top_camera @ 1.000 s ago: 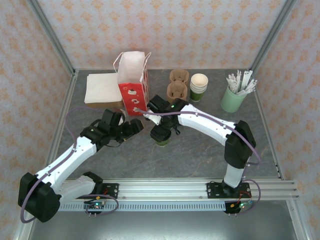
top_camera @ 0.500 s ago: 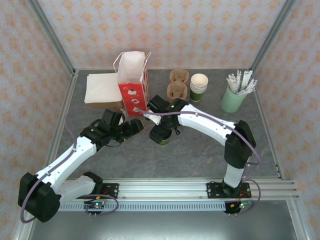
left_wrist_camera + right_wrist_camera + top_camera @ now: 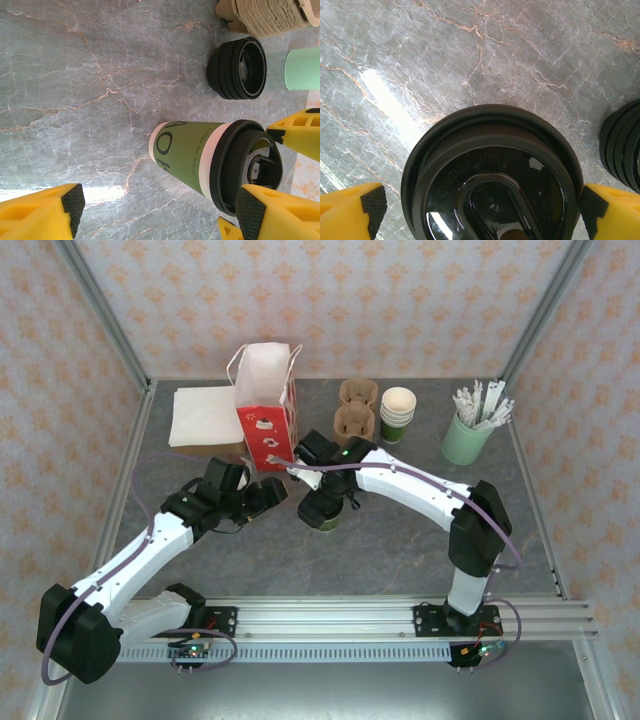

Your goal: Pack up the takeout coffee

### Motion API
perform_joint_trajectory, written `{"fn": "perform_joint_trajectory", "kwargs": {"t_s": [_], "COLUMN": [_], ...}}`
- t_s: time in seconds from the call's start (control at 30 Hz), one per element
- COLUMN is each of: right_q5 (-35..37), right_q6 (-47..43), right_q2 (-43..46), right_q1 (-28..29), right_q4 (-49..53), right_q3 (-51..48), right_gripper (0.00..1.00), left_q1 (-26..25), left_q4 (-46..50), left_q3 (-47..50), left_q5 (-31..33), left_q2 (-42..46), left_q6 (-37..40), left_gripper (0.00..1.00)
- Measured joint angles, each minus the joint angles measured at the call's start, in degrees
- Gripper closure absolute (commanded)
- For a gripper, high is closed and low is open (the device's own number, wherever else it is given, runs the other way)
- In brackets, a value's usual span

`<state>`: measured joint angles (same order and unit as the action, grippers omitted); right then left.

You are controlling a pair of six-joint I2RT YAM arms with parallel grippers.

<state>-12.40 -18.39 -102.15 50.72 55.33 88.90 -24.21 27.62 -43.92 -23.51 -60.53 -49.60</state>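
A: R claw (image 3: 482,202)?
B: Spread wide. Black pads (image 3: 372,202) flank the takeout coffee (image 3: 190,155)'s glossy round lid (image 3: 490,175), one pad clear of the rim. Cup upright mid-table (image 3: 470,60), veined grey top.
A: Room?
B: Black lid stack (image 3: 237,67) near, red bag (image 3: 265,435) behind. R arm arched over, wrist down. L claw (image 3: 160,212) wide, empty, low, facing the cup.

takeout coffee (image 3: 190,155) "for friend", lid (image 3: 492,190) "CAUTION HOT"
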Motion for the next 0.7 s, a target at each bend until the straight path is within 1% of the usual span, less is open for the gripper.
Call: {"fn": "perform_joint_trajectory", "kwargs": {"t_s": [0.47, 0.6, 0.7], "right_q5": [0.0, -0.1, -1.7], "right_q6": [0.5, 1.5, 3.7], "right_q2": [3.0, 6.1, 10.7], "right_q1": [0.0, -0.1, -1.2], "right_q4": [0.4, 0.4, -0.7], "right_q3": [0.1, 0.1, -0.6], "right_gripper": [0.01, 0.01, 0.01], "left_q1": [0.0, 0.0, 0.0], "left_q4": [0.0, -0.5, -1.9], "left_q3": [-0.3, -0.3, -0.5], "left_q5": [-0.3, -1.7, -3.3], "left_q2": [-0.9, -1.4, -2.1], "left_q6": [0.0, -0.1, -0.5], "left_gripper": [0.17, 0.17, 0.17]}}
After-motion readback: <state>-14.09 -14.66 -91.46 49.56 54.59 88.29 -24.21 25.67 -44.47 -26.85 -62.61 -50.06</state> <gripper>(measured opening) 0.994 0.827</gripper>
